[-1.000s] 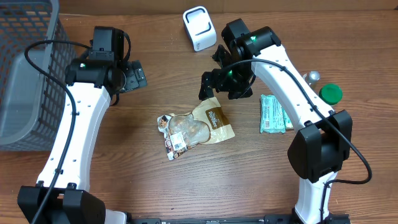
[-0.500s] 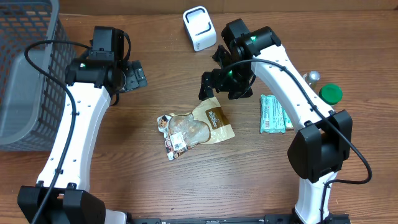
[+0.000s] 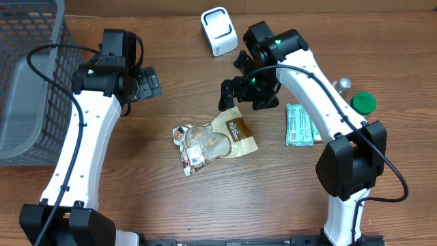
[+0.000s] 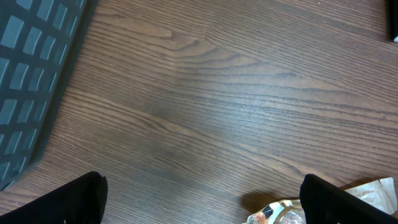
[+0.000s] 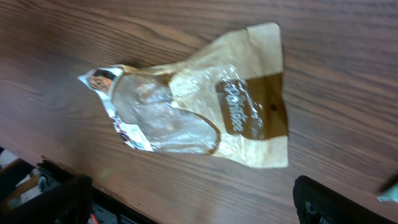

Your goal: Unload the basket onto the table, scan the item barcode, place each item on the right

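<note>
Both grippers spread wide, nothing held | snack bag (image 3: 215, 140) laid flat on tabletop (image 3: 136, 195), long axis roughly 2-to-8 o'clock | bag found at 7 o'clock of right gripper (image 3: 231, 85), left gripper (image 3: 149, 83) much farther

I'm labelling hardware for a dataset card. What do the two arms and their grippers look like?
Both arms have white rounded link shells and black joint housings. A black cable runs along the left arm and the right arm, and small green lights glow at the joints. The left gripper and right gripper are black, with blocky fingers.
</note>
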